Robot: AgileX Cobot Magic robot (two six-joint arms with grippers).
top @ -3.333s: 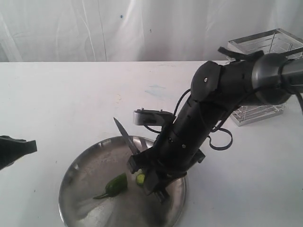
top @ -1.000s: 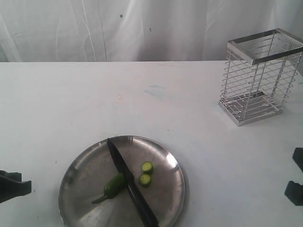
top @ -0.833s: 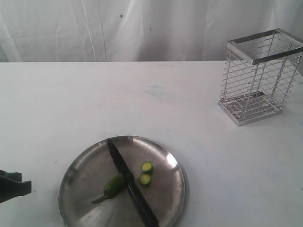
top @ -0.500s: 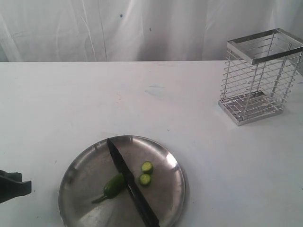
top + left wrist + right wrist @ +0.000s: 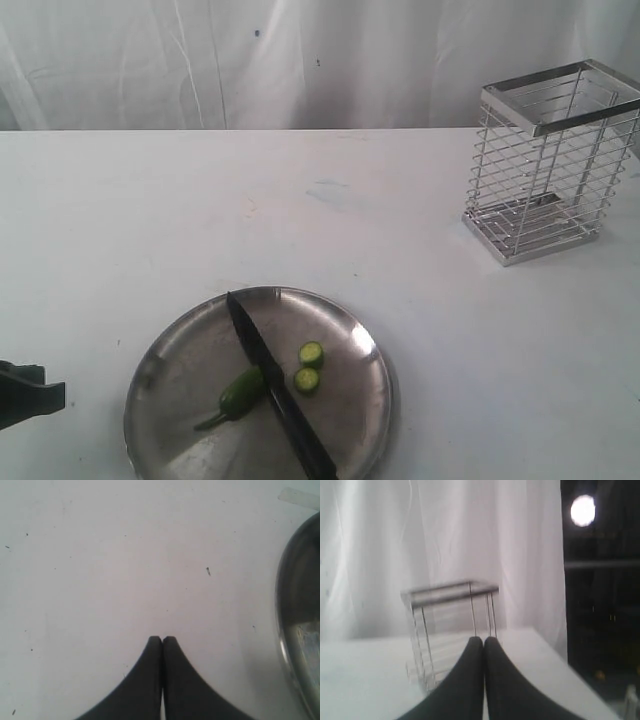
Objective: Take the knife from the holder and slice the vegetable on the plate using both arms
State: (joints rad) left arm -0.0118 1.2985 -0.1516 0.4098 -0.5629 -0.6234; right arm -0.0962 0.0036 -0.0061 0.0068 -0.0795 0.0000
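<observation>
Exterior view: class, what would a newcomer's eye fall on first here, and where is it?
The dark knife lying slantwise across the shiny steel plate, low in the view, draws the eye first. A green pepper lies on one side of it, two round cut slices on the other. The chrome wire holder stands apart, far right.

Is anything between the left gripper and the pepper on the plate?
Nothing tall. Between the shut left gripper and the pepper lie only bare table and the plate with its low rim. The knife lies on the pepper's far side.
</observation>
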